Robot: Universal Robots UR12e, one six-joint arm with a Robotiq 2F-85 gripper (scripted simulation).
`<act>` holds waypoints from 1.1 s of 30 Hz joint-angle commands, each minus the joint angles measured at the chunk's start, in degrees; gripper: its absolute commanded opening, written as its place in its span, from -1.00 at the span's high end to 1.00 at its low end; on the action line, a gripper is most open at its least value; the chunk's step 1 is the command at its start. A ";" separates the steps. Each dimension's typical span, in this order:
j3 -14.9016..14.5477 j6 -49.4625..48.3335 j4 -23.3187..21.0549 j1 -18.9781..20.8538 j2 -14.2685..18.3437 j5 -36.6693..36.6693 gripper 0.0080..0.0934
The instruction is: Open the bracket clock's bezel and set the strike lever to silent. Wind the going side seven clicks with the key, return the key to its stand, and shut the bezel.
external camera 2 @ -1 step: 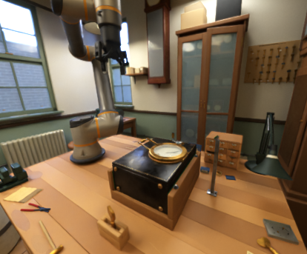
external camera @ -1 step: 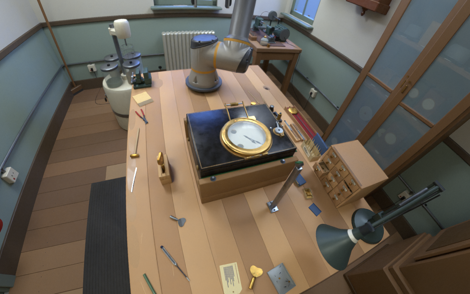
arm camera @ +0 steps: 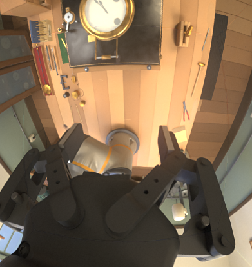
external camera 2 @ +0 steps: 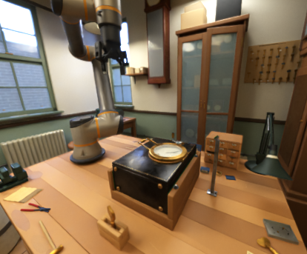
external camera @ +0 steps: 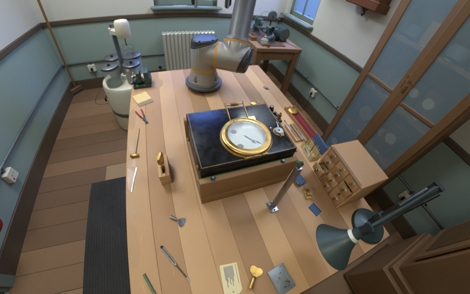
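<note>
The brass bezel (external camera: 246, 137) lies closed over the white dial of the black bracket clock (external camera: 238, 140), which rests on its back in a wooden cradle mid-bench. A small strike lever (external camera: 278, 129) sits on the clock face to the right of the bezel. The brass winding key (external camera: 160, 159) stands upright in its wooden stand (external camera: 165, 172), to the left of the clock. My gripper (external camera 2: 117, 59) hangs high above the bench near the arm's base, well away from the clock; it is open and holds nothing.
The arm's own base (external camera: 204, 78) stands on the bench right below the gripper. A metal post (external camera: 285, 186) rises in front of the clock, with a drawer chest (external camera: 346, 172) and desk lamp (external camera: 346, 234) to the right. Loose tools lie scattered along the bench's left and front.
</note>
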 commanded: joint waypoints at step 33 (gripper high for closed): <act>-0.11 0.00 -0.03 0.00 -0.01 0.00 0.30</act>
